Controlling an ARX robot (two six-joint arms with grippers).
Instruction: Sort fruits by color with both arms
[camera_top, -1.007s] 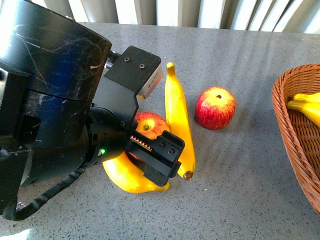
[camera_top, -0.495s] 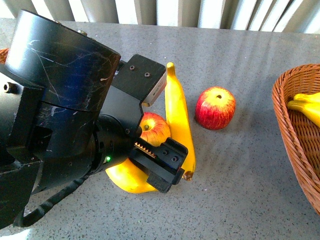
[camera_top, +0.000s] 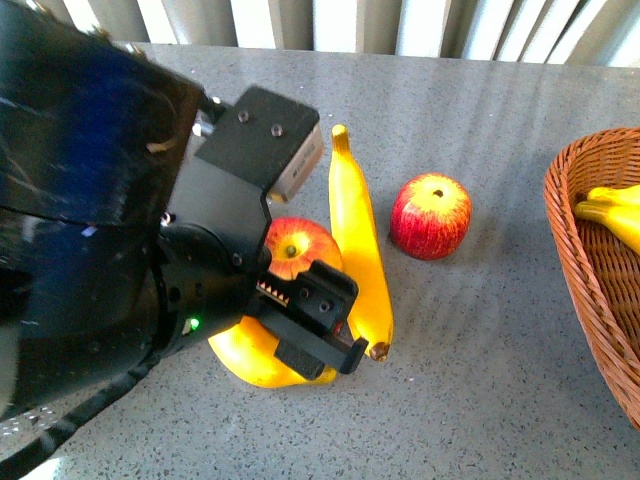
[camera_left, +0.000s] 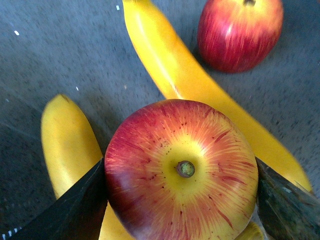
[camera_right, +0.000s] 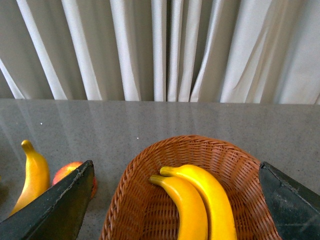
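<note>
Bananas flank the apple; bare table before the basket.

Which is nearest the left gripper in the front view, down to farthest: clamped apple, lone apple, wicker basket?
1. clamped apple, between the jaws.
2. lone apple, right of the long banana.
3. wicker basket, at the far right edge.

My grey table carried a long banana and a curved banana close together. An apple stood near them; a wicker basket sat farther right.
</note>
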